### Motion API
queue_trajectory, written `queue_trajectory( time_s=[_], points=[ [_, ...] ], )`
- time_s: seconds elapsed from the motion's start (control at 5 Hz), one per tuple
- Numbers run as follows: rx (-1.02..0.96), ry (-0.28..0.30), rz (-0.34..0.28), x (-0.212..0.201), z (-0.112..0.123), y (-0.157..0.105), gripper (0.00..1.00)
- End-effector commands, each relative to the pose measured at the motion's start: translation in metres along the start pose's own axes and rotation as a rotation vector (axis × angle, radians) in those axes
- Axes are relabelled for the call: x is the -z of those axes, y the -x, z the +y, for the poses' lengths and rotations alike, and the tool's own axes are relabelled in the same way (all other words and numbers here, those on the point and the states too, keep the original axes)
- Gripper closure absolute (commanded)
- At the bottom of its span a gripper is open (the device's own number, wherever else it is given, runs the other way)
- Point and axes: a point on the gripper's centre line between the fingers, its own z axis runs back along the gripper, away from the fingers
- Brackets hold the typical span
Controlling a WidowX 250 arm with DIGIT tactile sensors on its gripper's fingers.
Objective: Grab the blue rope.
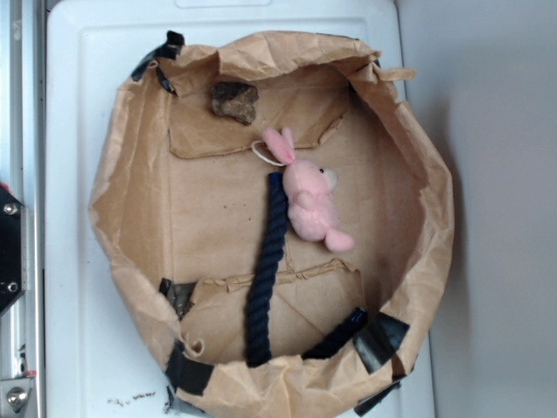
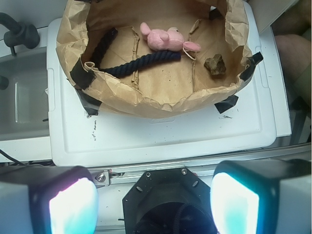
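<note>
Fingers (image 2: 73,207) spread wide, nothing held. You find the blue rope (image 1: 264,270) just beside the pink bunny (image 1: 309,200), straight on the bag (image 1: 418,287) floor, reachable from above.

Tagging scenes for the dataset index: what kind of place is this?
Likely a lab test bench, not a home. A taped-down brown paper bin sits on a white plastic lid and holds odd test items: blue rope, pink plush bunny, rock. The gripper is open.
</note>
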Motion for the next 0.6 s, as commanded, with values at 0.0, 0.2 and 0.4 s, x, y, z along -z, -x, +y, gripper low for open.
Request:
queue_trajectory(
  time_s=[0.0,0.2,0.4],
  points=[
    [0.000,0.000,0.000,0.000,0.000,0.000,0.00],
    [-0.068,0.000,0.010,0.008,-0.006,-0.024,0.00],
    [-0.120,-0.002,0.001,0.016,0.000,-0.028,0.00]
  ],
)
